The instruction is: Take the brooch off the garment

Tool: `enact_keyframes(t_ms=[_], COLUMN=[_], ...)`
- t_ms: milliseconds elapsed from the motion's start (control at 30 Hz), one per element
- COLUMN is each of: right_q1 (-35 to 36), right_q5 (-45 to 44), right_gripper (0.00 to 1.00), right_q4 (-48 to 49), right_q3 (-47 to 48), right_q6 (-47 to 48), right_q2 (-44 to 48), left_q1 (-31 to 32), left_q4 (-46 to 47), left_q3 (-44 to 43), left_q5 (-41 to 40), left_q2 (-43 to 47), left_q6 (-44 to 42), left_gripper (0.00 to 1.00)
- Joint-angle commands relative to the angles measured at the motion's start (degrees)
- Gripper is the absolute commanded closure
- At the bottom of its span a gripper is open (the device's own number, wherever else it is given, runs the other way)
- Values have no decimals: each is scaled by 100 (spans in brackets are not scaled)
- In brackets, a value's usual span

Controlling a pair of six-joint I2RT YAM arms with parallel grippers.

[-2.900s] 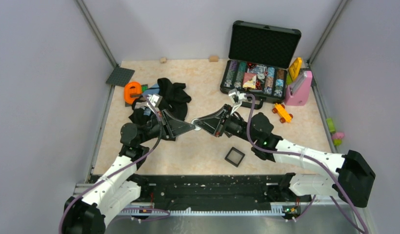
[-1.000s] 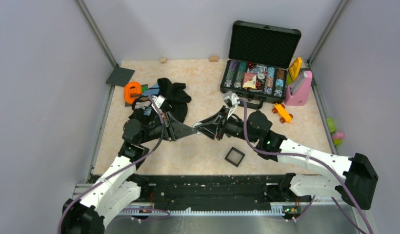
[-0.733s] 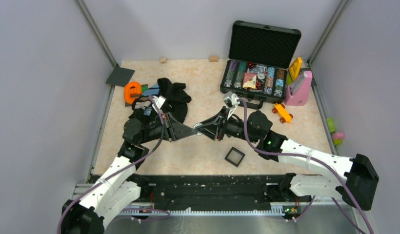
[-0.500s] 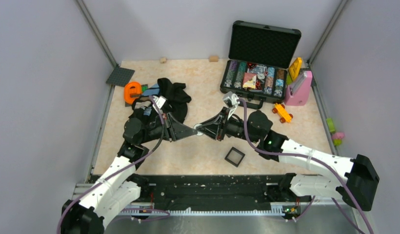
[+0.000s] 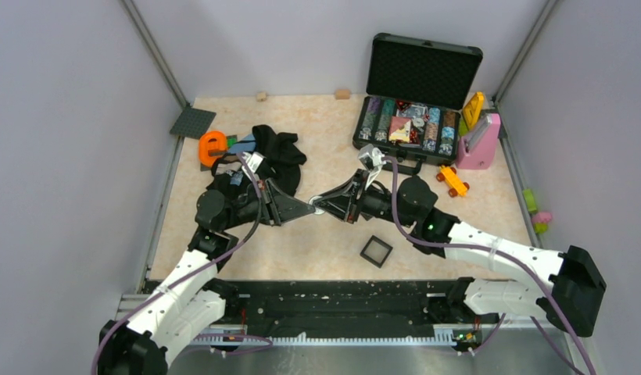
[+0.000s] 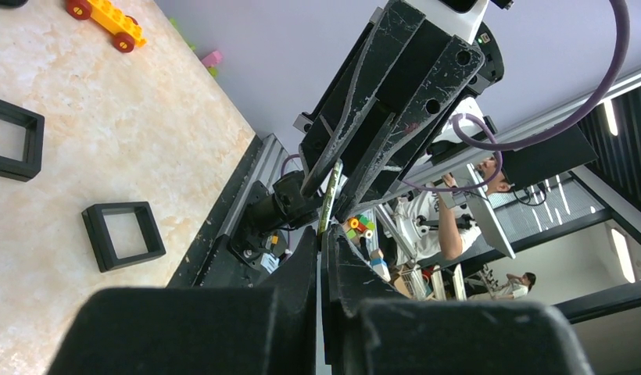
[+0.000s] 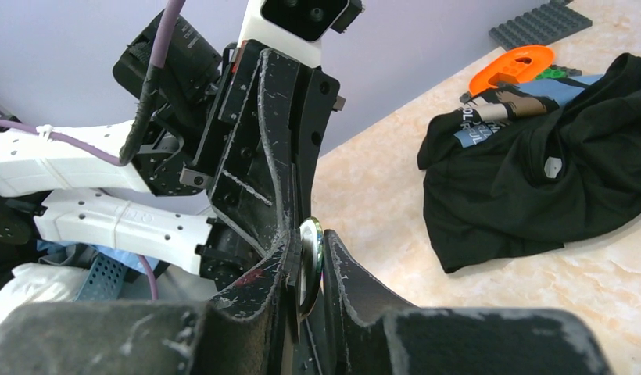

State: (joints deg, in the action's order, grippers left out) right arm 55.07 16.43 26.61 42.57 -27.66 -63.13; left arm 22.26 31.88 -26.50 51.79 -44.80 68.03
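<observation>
My right gripper point(image 7: 309, 244) is pinched narrow on the brooch point(image 7: 310, 266), which stands on edge between my 2 fingers. My left gripper point(image 6: 323, 236) meets it tip to tip, nearly closed, with the same disc's rim caught in its slit. The brooch is off the garment point(image 7: 528, 183), held in the air just beside the cloth's right edge. The garment lies crumpled on the table point(image 5: 333, 141), partly under my left arm. 1 black frame point(image 5: 376, 250) lies well apart from the garment, to its near right.
</observation>
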Motion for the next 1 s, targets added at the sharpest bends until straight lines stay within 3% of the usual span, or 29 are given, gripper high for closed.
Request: enact_keyframes(t_ms=[0,667,733,967], right_q1=[5,39,43,22], right_q5=[274,285,291,123], right_gripper=[84,84,78,45], right_q4=[-18,94,121,217], right_q3=[133,111,103,32], right_q6=[-19,-116,-156,-537], right_q2=[-250,-330,-337,-117], left_q1=[24,24,24,24], left_q4=[701,864,852,156], left_q3=[-249,-222,-215,-228], left_q5=[-52,-54,-55,-193], left_q2=[-7,-42,-48,11], left_q6=[268,351,332,-324], left_gripper=[100,100,100,100])
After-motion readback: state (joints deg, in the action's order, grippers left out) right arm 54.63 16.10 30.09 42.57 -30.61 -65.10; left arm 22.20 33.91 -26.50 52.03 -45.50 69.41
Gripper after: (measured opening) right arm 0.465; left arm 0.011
